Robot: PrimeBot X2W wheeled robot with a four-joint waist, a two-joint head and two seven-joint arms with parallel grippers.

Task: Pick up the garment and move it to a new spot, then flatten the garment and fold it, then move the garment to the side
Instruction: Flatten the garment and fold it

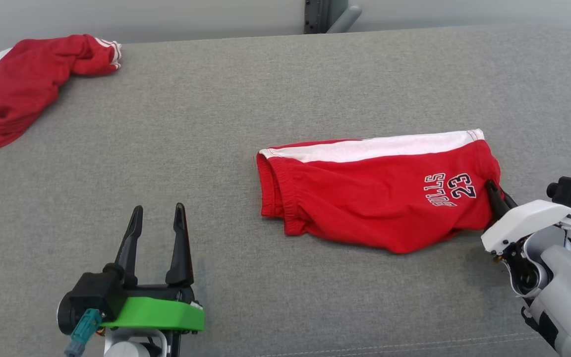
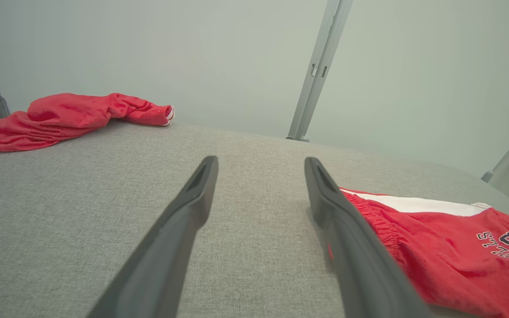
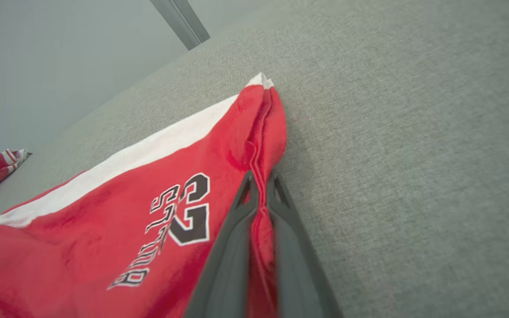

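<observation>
- The surface (image 1: pixel 285 84) is a broad stretch of grey woven fabric, like upholstery, flat and evenly lit. A stitched seam runs along its near edge in the head view.
- Beyond its far edge stands a plain, pale grey-green wall (image 2: pixel 104 44).
- A grey metal post (image 2: pixel 318 70) rises behind the far edge, and a slanted strut (image 2: pixel 508 154) shows at the right of the left wrist view.
- The shorts (image 1: pixel 379 193) lie right of centre on the surface. They are red, with a white band along the far side and the gathered waistband at the left end. "BULLS 23" is printed near the right end.
- The right gripper (image 3: pixel 261 181) is closed on the shorts' right edge. In the right wrist view a ridge of red fabric is pinched between its two dark fingers.
- The left gripper (image 1: pixel 159 218) is at the near left, its fingers spread wide with nothing between them. Bare grey fabric lies beyond it, and in the head view it is apart from the shorts.
- A red cloth (image 1: pixel 23 84) with white trim lies crumpled at the far left corner, well apart from the shorts.
</observation>
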